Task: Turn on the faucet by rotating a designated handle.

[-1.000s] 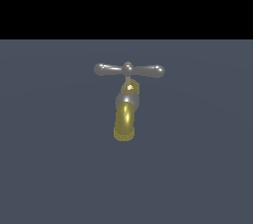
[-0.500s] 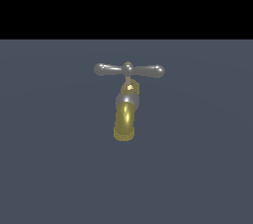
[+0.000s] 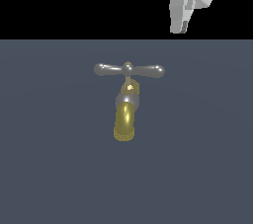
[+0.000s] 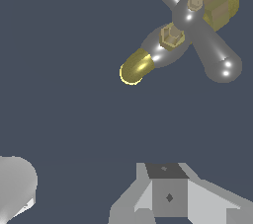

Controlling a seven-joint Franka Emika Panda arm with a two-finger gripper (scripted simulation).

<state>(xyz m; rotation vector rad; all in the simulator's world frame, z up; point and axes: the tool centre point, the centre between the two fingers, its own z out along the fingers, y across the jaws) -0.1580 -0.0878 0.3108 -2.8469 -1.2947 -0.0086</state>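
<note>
Well above the dark grey desk, the pale grey robot hand hangs empty; whether it is parted cannot be told. The slim shiny grey crossbar handle tops the brass-yellow faucet mid-desk. Descending off-line could strike a handle end, not the spout.

The handle sits atop the faucet, end effector well apart.

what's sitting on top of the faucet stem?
The handle, a grey crossbar with rounded ends, sits across the top of the faucet with a small brass nub at its centre. The gripper is apart, above it. The joint under the crossbar is visible.
</note>
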